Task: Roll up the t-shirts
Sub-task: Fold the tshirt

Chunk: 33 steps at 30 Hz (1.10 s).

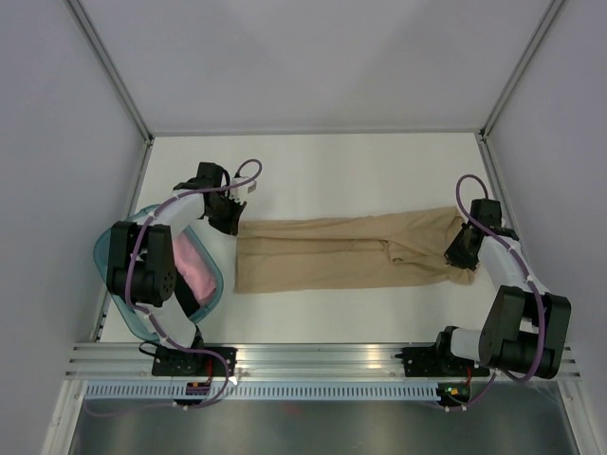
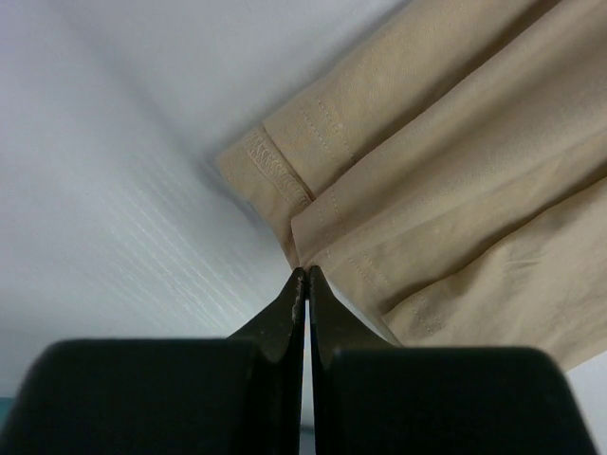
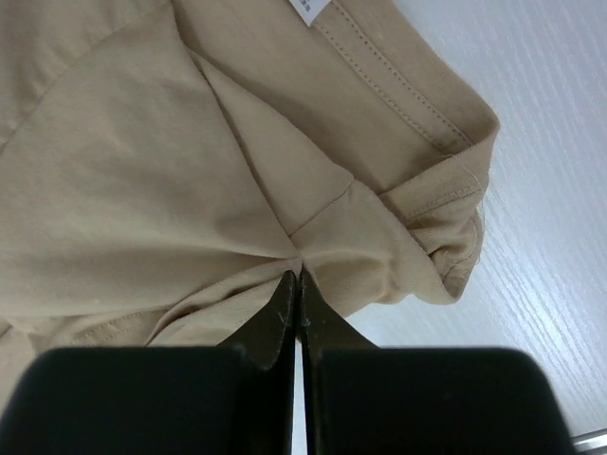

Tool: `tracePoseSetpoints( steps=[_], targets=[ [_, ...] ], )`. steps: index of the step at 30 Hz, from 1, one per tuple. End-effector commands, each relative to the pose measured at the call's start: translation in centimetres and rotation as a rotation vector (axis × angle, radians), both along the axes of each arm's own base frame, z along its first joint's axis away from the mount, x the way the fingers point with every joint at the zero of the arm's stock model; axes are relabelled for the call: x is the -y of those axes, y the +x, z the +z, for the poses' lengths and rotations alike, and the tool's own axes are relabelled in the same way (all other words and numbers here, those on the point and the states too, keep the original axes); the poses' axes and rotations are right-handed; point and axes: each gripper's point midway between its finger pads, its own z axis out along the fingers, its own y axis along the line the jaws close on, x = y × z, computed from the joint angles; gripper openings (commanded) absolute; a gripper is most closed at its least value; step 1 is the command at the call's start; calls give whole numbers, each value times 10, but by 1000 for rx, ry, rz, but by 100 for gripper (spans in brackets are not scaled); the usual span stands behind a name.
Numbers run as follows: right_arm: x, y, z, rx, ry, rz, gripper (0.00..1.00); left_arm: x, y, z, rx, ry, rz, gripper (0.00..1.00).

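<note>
A tan t-shirt [image 1: 341, 251] lies folded into a long strip across the middle of the white table. My left gripper [image 1: 230, 225] is at its left end. In the left wrist view the left gripper [image 2: 305, 270] is shut, its tips pinching the stitched hem corner of the tan t-shirt [image 2: 446, 171]. My right gripper [image 1: 462, 258] is at the strip's right end. In the right wrist view the right gripper [image 3: 300, 273] is shut on the tan t-shirt [image 3: 142, 190], and the cloth puckers around its tips. A white neck label [image 3: 308, 9] shows at the top edge.
A translucent teal basket [image 1: 216, 284] stands at the near left under the left arm, with a pink t-shirt [image 1: 193, 268] inside. Grey walls with metal corner posts close in the table on three sides. An aluminium rail [image 1: 322, 358] runs along the near edge.
</note>
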Motion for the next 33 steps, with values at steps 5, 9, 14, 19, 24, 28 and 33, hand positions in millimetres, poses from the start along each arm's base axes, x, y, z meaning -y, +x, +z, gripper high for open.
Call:
tracePoseSetpoints(
  steps=[5, 9, 14, 19, 24, 28, 33],
  targets=[
    [13, -5, -8, -26, -54, -66, 19, 1, -5, -1, -5, 12, -77, 2],
    [15, 0, 10, 10, -58, -95, 43, 11, -15, -4, -49, -38, -101, 2],
    [20, 22, 74, 242, -135, -71, 50, 14, -15, 0, -46, -56, -90, 2],
    [-60, 43, 103, 395, -138, 189, 59, 12, -14, 4, -30, -45, -89, 2],
    [-134, 39, 49, 271, -179, 339, 60, 12, -15, -1, -43, -43, -86, 2],
    [-174, 38, 27, 200, -222, 441, 59, 10, -15, 0, -41, -34, -81, 2],
    [-168, 38, 6, 134, -285, 434, 58, 11, -13, -1, -45, -35, -75, 2]
  ],
)
